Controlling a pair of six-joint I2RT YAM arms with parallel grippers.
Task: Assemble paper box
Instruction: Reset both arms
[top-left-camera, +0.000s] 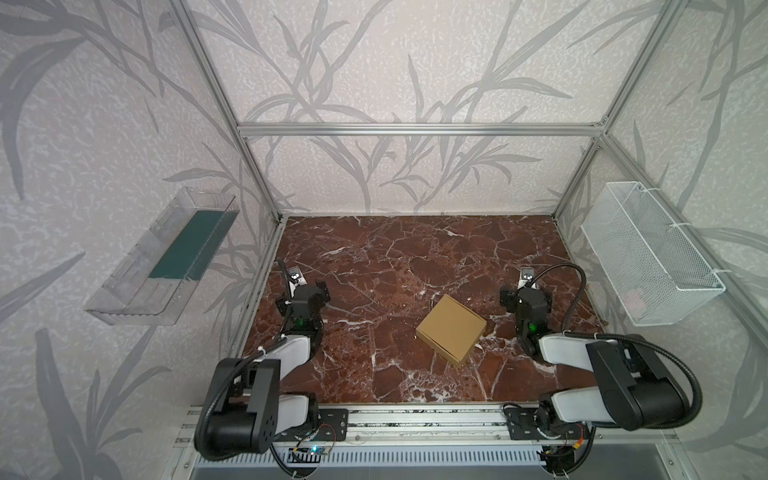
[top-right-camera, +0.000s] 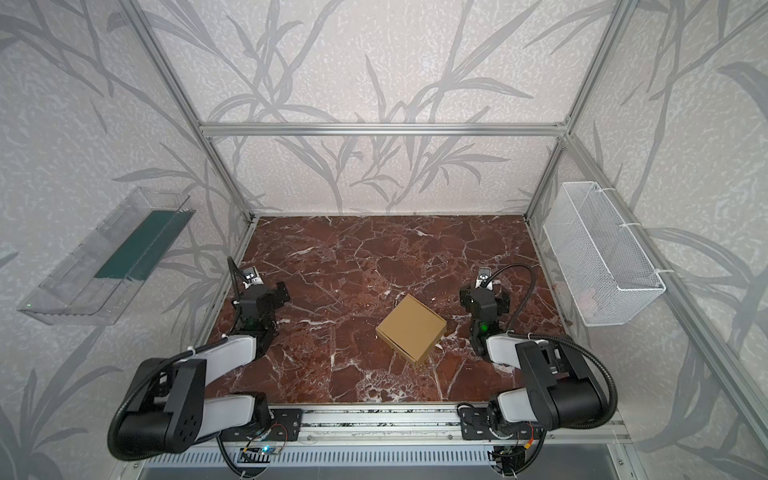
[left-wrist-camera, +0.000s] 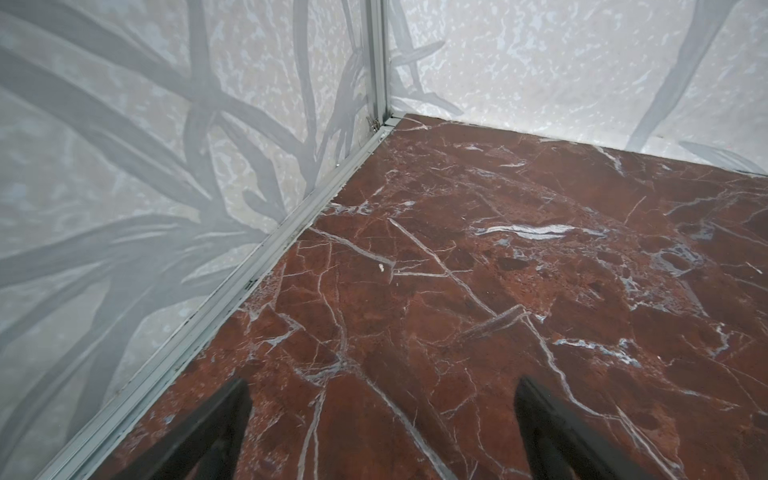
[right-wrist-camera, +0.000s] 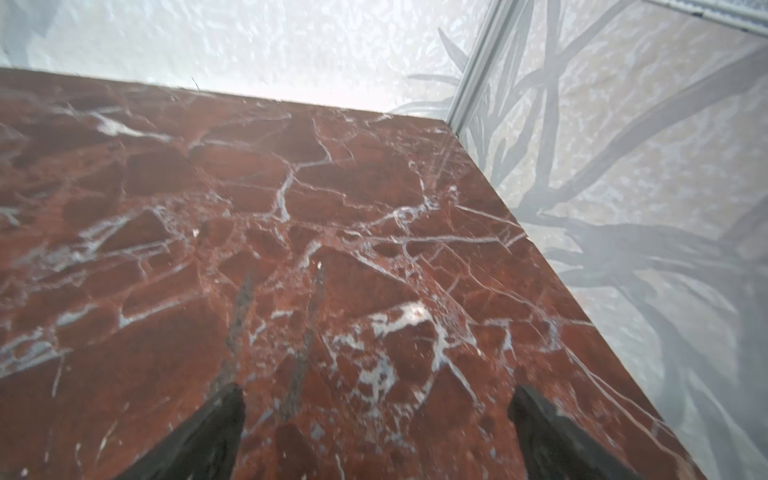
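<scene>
The paper box (top-left-camera: 451, 330) lies flat on the red stone worktop (top-left-camera: 374, 257), and both top views show it turned so one corner points at the robot. It looks folded up and shut, with the lid down (a thin dark line runs along its near edge, maybe where the lid tucks in).

The left fingers (left-wrist-camera: 216, 424) are spread wide apart with nothing between them. They are well away from the box, on its left. The right fingers (right-wrist-camera: 199, 428) are spread wide too and hold nothing. They sit near the box, on its right, but do not touch it. Neither wrist view shows the box at all, only bare worktop and wall.

The job looks almost done, I think. What may be left is a check that the lid is really tucked in.

To do that well, bring the right fingers over the box from above, since they are closer. Go slowly. The box is light and the worktop looks smooth, so a sideways bump could make it slide. The left fingers could rest against the box's far-left side to keep it from moving. Then press down softly near that dark line, not in the middle, so the lid does not dent.
</scene>
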